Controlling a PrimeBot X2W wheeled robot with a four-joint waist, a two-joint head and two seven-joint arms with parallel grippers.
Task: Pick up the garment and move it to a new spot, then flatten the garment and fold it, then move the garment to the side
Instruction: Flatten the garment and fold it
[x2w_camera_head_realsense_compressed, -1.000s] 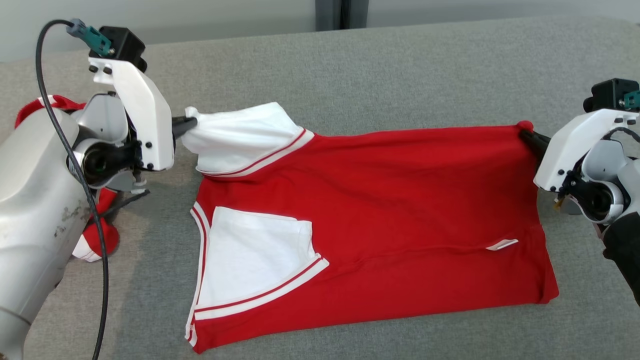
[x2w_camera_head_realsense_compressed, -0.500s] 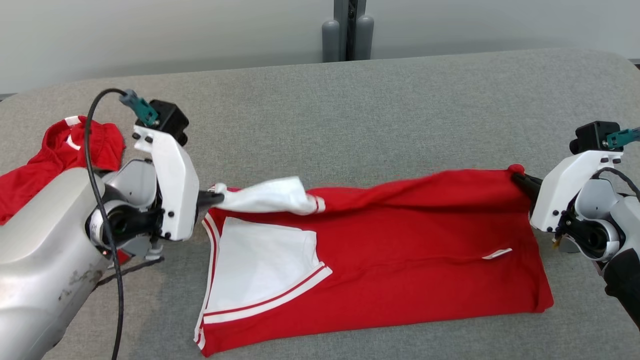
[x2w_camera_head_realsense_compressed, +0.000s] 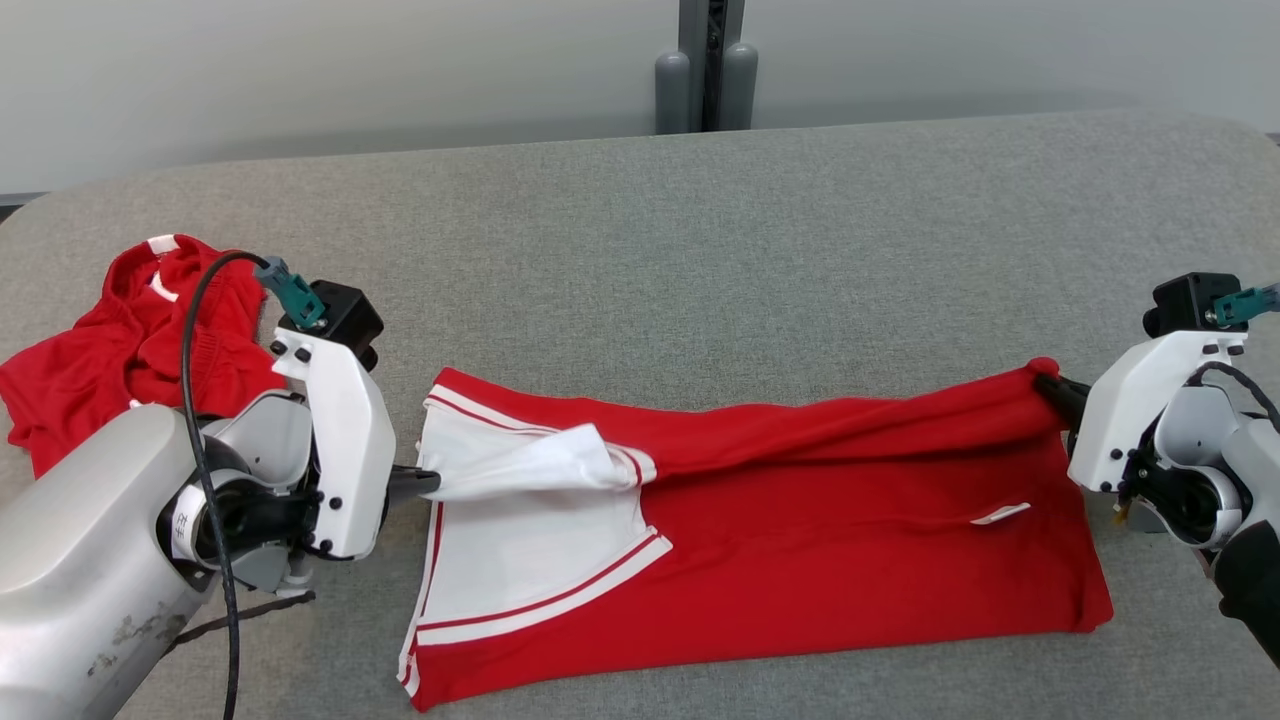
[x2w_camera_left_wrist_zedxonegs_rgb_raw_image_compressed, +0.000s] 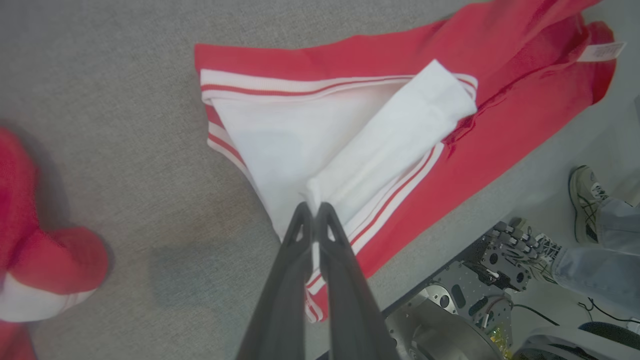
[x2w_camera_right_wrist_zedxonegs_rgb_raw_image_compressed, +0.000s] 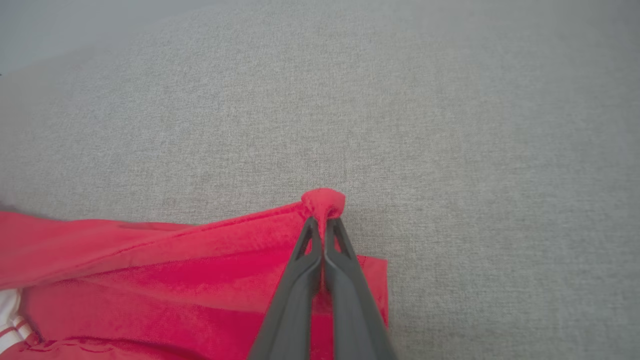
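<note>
Dark plastic, item one: my left pincer (x2w_camera_head_realsense_compressed: 428, 483), clenched on the cuff of the white sleeve (x2w_camera_head_realsense_compressed: 520, 465); in the left wrist view its two fingers meet with a thin fold of white cloth nipped between them

Item two: my right pincer (x2w_camera_head_realsense_compressed: 1048, 388), likewise clenched, on a bunched corner of red hem at the shirt's far right end

Item three: the shirt (x2w_camera_head_realsense_compressed: 820, 560), red with white sleeves and striped trim, lying lengthwise across the near middle of the grey padded table (x2w_camera_head_realsense_compressed: 700, 250). Its far long edge is raised between my two grips and hangs part way over the lower layer; the near half lies flat

Step in hand, as I judge it: the fold, far edge onto near edge. The next move calls for both grips to travel toward me together and level, lay the raised edge along the near one, then let go; uneven travel would likely skew the crease

Item four: a second red garment (x2w_camera_head_realsense_compressed: 130, 330), heaped at the far left, apart from the shirt, partly behind my left arm

Item five: a small white label (x2w_camera_head_realsense_compressed: 1003, 514) on the red, right of centre

Hard to make out: whether each pincer has one layer or several; what lies under the raised fold; a person's shoe (x2w_camera_left_wrist_zedxonegs_rgb_raw_image_compressed: 582, 200) and trouser leg beside the table, cut off at the left wrist view's edge
</note>
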